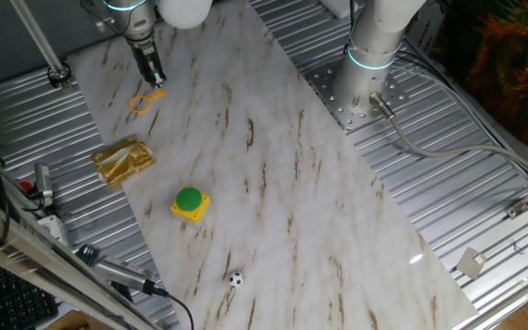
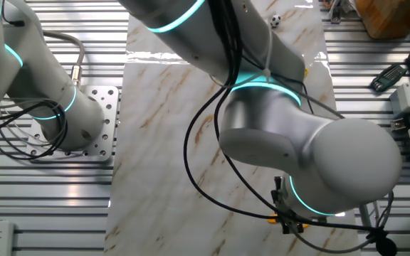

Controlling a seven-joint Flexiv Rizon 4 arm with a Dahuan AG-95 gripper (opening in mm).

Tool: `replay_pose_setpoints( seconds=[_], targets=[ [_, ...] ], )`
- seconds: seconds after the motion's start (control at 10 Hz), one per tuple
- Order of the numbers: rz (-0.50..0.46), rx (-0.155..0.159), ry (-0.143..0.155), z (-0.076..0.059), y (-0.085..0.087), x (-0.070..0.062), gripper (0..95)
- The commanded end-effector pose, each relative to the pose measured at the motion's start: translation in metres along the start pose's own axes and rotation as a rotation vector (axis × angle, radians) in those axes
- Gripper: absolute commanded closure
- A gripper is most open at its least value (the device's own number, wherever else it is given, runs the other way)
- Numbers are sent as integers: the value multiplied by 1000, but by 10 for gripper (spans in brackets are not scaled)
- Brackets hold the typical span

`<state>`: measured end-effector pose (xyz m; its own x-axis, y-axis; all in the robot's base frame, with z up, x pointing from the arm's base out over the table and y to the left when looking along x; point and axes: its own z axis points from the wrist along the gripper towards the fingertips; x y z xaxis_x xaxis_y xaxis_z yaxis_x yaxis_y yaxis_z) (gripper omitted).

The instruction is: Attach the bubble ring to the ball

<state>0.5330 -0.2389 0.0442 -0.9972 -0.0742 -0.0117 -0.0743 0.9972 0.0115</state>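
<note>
The gripper (image 1: 157, 80) hangs fingers-down right at the bubble ring (image 1: 143, 101); whether its fingers are spread or pinching the handle I cannot tell. The loop lies just below it on the marble; it looks light, thin and springy, best taken by the straight handle. The ball (image 1: 236, 280) sits far off, past the green button (image 1: 189, 199)

Green button (image 1: 189, 199) stands between bubble ring (image 1: 145, 101) and ball (image 1: 236, 280).

Green button on yellow box (image 1: 190, 203), crumpled gold wrapper (image 1: 124, 161) nearby.
</note>
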Motion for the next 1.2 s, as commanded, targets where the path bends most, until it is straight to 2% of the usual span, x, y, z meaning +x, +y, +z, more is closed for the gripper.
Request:
replay_pose_setpoints(
  seconds=[0.1,0.2,0.4,0.5,0.7,0.9,1.0,1.2],
  targets=[
    [-12,-9,-21,-1,0,1,950],
    [-2,-8,-21,-1,0,1,950],
    [53,14,-1,-1,0,1,950],
    [68,39,-3,-1,0,1,950],
    [98,58,-26,-1,0,1,950],
    [123,82,-26,-1,0,1,950],
    [125,70,-29,-1,0,1,950],
    [121,68,-30,-1,0,1,950]
  ],
)
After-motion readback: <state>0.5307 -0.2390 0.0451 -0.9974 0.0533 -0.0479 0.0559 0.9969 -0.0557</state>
